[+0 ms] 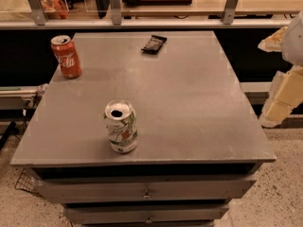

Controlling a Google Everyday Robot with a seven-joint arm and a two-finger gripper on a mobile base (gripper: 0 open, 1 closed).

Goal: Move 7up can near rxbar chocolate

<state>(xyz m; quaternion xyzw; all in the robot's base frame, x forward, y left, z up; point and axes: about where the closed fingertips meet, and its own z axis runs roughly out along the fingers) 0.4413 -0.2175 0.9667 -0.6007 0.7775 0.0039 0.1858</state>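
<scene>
In the camera view, the 7up can (121, 126) is seen upright near the front edge of the table (199, 103), left of centre. The rxbar chocolate (154, 43) is found lying flat by the far edge, well apart from the can. A red Coca-Cola can (66, 56) is parked at the far left corner.

The end effector (280, 96) is taken to be the pale blocky shape at the right edge of the view, off the table's right side and well away from everything on it. Whether it is released or clenched cannot be told from here, and nothing is seen held.

Now the risks. The can is tall and sits close to the front lip, so it could be tipped or nudged off if it is approached low or off-centre. Its mouth is open, so anything left inside could be spilled by a tilt. The bar is light and flat, so it could be shoved towards the far edge if the can is set down too close.

As for containers, only darkness is shown through the can's opening, so its contents cannot be judged. The drawers (147, 190) under the table are shut, so their contents are hidden.
</scene>
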